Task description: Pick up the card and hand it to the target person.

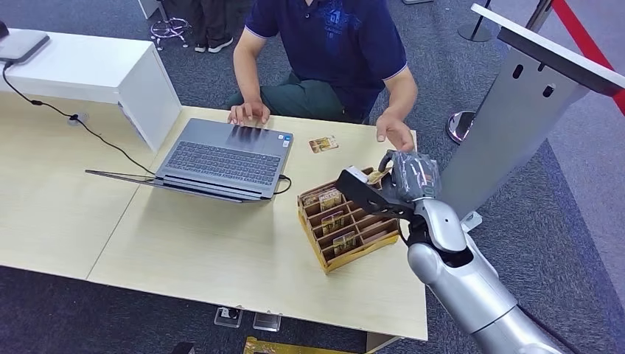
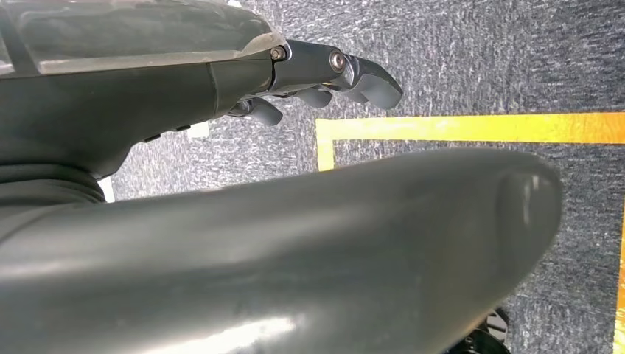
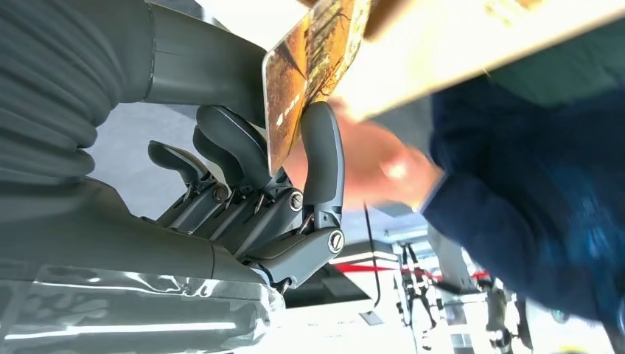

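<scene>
Card [image 3: 306, 70] is picked, pinched in the right hand [image 1: 402, 181] above the bench [image 1: 221, 251]; handover to the person's hand [image 1: 394, 133] remains. Left hand [image 2: 324, 74] hangs empty, fingers loosely curled.

Even, bright indoor light falls on the pale wooden table [image 1: 221, 251], with soft shadows and no glare in the head view. In the right wrist view the person's blue-sleeved arm [image 3: 516, 214] is motion-blurred; the left wrist view's near grey thumb [image 2: 295, 258] is out of focus.

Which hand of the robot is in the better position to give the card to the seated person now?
The right hand: it already pinches a card and is raised above the card holder, close to the person's hand. The left hand hangs over the carpet, holding nothing.
</scene>
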Controlling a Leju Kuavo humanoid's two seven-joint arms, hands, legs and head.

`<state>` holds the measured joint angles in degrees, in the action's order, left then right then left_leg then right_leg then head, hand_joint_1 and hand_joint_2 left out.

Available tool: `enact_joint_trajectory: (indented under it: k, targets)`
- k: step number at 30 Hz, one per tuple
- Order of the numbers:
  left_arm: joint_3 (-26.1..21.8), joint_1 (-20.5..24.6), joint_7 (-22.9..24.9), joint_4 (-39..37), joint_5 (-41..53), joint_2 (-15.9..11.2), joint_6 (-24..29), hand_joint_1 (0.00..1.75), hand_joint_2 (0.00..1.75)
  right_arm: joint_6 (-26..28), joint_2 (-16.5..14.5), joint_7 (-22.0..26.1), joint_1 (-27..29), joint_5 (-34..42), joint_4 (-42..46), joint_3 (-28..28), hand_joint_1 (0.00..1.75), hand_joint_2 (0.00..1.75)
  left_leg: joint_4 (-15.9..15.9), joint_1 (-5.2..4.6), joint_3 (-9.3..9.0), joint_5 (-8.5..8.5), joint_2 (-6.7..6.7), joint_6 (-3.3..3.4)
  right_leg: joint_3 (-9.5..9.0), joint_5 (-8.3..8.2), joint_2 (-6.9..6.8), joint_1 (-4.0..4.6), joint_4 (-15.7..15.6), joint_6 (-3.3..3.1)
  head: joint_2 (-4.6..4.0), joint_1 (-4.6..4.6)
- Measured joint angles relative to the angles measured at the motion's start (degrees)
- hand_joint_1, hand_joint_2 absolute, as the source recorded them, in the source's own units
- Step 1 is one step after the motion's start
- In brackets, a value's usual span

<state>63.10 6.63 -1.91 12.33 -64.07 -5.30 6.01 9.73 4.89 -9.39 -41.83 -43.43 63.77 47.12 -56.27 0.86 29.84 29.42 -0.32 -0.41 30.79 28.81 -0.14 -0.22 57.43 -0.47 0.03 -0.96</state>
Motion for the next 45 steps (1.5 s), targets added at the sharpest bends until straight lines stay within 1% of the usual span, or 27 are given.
enact_joint_trajectory:
  k: [5,8,13,17,21,28,32,35,38,42,45]
  targets:
    - [0.02,0.23,0.27,0.0,0.41,0.2,-0.02,0.0,0.0,0.61,-1.37,-0.02,-4.39,2.42,-0.73,-0.97,1.68,1.75,0.0,0.0,0.0,-0.01,0.0,0.01,0.0,-0.01,-0.01,0.0,0.02,-0.01,0.0,0.0]
    - [0.04,0.49,0.69,0.0,0.57,0.33,-0.16,0.0,0.0,1.93,-2.18,0.02,-6.71,3.18,-2.59,-1.25,1.68,1.75,0.0,0.0,0.01,-0.02,-0.01,0.01,0.01,-0.02,-0.01,0.0,0.03,-0.03,0.0,0.02]
    - [0.05,0.76,0.89,0.0,0.68,0.59,-0.34,0.0,0.0,5.95,-3.47,0.0,-10.31,2.31,-7.21,-1.56,1.68,1.75,0.0,0.0,0.01,-0.03,-0.01,0.02,0.01,-0.03,-0.01,0.0,0.03,-0.04,0.0,0.03]
    - [0.05,0.78,0.95,0.0,0.68,0.82,-0.3,0.0,0.0,7.41,-4.57,-0.05,-12.29,1.26,-11.02,-1.65,1.68,1.75,0.0,0.0,0.01,-0.03,-0.01,0.01,0.01,-0.03,-0.01,0.0,0.03,-0.04,0.0,-0.01]
    - [0.07,0.76,0.99,0.0,0.86,0.96,-0.36,0.0,0.0,7.52,-5.48,-0.54,-13.4,0.48,-13.68,-1.64,0.0,1.75,0.0,0.0,0.01,-0.03,-0.01,0.01,0.01,-0.03,-0.01,0.0,0.04,-0.04,0.0,-0.01]
    - [0.42,0.73,0.88,0.0,1.35,1.04,-0.24,0.0,0.0,7.8,-6.02,-0.51,-13.65,1.18,-16.26,-1.7,0.0,1.75,-0.01,0.0,0.0,-0.04,-0.01,0.01,0.02,-0.03,-0.01,0.0,0.04,-0.04,0.0,0.02]
    - [0.42,0.58,0.62,0.0,0.92,1.04,-0.27,0.0,0.0,7.96,-5.54,1.65,-11.68,6.24,-15.31,-2.76,0.0,1.75,-0.02,0.0,-0.02,-0.04,-0.01,0.02,0.03,-0.03,-0.01,0.0,0.03,-0.04,0.0,0.02]
    - [0.42,0.28,0.31,0.0,0.45,1.05,-0.26,0.0,0.0,7.23,-4.47,4.56,-8.31,13.37,-12.01,-4.28,0.0,1.75,-0.02,0.0,-0.02,-0.03,-0.01,0.02,0.04,-0.03,0.0,0.0,0.03,-0.04,0.0,0.01]
    - [0.42,0.0,0.12,0.0,0.08,1.04,-0.23,0.0,0.0,5.15,-2.88,8.07,-4.15,22.83,-7.09,-6.31,0.0,1.75,-0.02,0.0,-0.02,-0.03,-0.01,0.02,0.05,-0.02,0.0,0.0,0.01,-0.04,0.0,0.01]
    - [0.42,-0.28,0.05,0.0,-0.8,1.03,0.05,0.0,0.0,1.91,0.07,11.88,2.37,35.09,1.23,-9.18,0.0,1.75,-0.02,0.0,-0.03,-0.02,-0.01,0.02,0.05,-0.02,-0.01,0.0,-0.01,-0.04,0.01,0.02]
    - [0.39,-0.43,0.03,-0.01,-1.59,0.98,0.27,0.0,0.0,-0.76,2.7,14.25,8.55,43.36,8.09,-11.27,0.0,1.75,-0.02,0.0,-0.03,-0.01,-0.02,0.02,0.05,-0.02,-0.01,0.0,-0.03,-0.04,0.01,0.05]
